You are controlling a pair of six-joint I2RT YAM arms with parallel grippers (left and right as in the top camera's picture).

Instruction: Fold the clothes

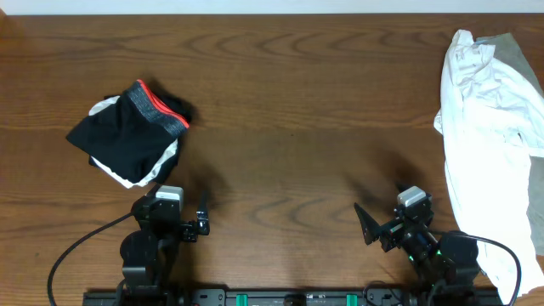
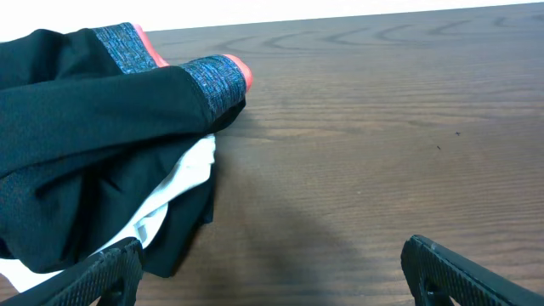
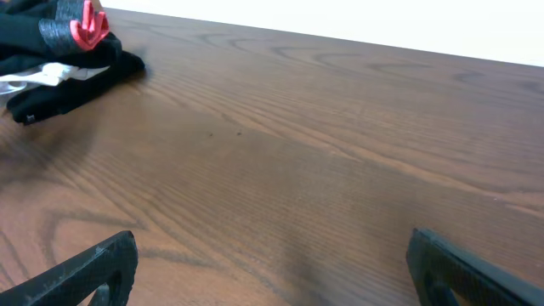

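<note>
Saw left end effector point(image 2: 270, 282) and right end effector point(image 3: 274, 280) released, empty. Found black garment point(image 1: 127, 136) bunched at bench point(image 1: 297, 102) left, white T-shirt point(image 1: 484, 127) heaped far right. Feared its hem snagging right arm point(image 1: 450, 257).

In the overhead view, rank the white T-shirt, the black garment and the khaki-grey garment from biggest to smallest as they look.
1. white T-shirt
2. black garment
3. khaki-grey garment: only an edge shows from under the T-shirt, so its real size is unsure.

The waistband garment point(image 1: 127, 140) lies left, T-shirt point(image 1: 484, 110) right (well apart).
</note>
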